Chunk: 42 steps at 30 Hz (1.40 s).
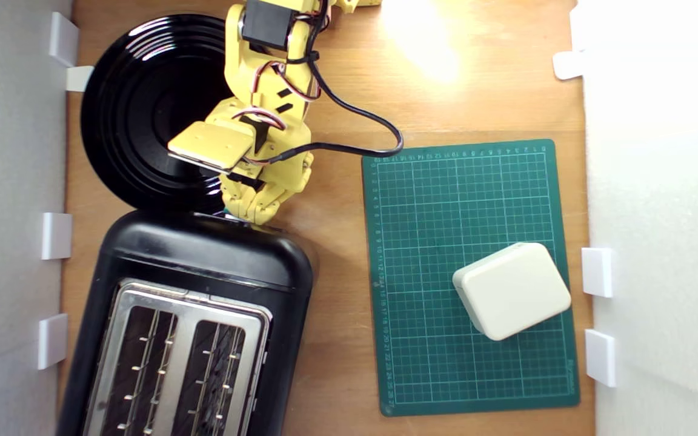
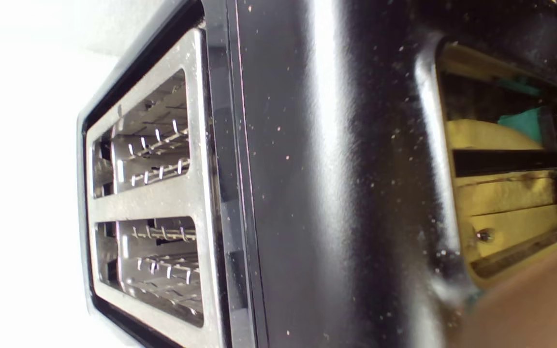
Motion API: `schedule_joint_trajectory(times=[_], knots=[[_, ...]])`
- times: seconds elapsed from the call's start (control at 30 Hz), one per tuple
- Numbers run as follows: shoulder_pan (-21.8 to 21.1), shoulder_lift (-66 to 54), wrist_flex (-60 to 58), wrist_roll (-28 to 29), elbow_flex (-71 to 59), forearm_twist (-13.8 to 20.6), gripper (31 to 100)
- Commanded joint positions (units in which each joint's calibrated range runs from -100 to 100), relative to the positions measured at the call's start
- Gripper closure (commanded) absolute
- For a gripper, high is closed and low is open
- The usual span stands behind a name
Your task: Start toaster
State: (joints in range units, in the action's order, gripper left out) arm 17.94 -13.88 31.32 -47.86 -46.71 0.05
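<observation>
Toaster (image 1: 203, 260), glossy rounded black plastic, ribbed steel slots; jaws' spread unclear.

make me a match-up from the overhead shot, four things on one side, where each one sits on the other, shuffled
Things:
1. toaster
2. black plate
3. cream box
4. gripper

Places:
A. on the green cutting mat
B. at the toaster's end nearest the plate
C. bottom of the exterior view's left
D. top of the exterior view's left, partly under the arm

Pairs: 1-C, 2-D, 3-A, 4-B
</observation>
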Motion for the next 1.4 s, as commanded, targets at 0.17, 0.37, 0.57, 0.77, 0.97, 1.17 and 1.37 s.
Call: schedule_joint_trajectory(times=[0.17, 0.37, 0.57, 0.77, 0.97, 1.17, 1.37], knots=[[0.9, 1.9, 13.4, -0.1, 6.8, 1.3, 98.9], [0.9, 1.5, 19.9, 0.1, 14.9, 1.3, 98.9], [0.9, -0.3, 27.5, 0.8, 25.6, 0.3, 98.9], [0.0, -5.4, 31.3, 1.5, 33.4, 0.3, 98.9], [-1.4, -13.8, 31.3, 2.0, 32.9, 0.0, 98.9], [-4.8, -22.8, 31.3, 5.6, 29.9, 0.0, 98.9], [-10.4, -35.5, 31.2, 10.7, 20.0, 0.0, 98.9]])
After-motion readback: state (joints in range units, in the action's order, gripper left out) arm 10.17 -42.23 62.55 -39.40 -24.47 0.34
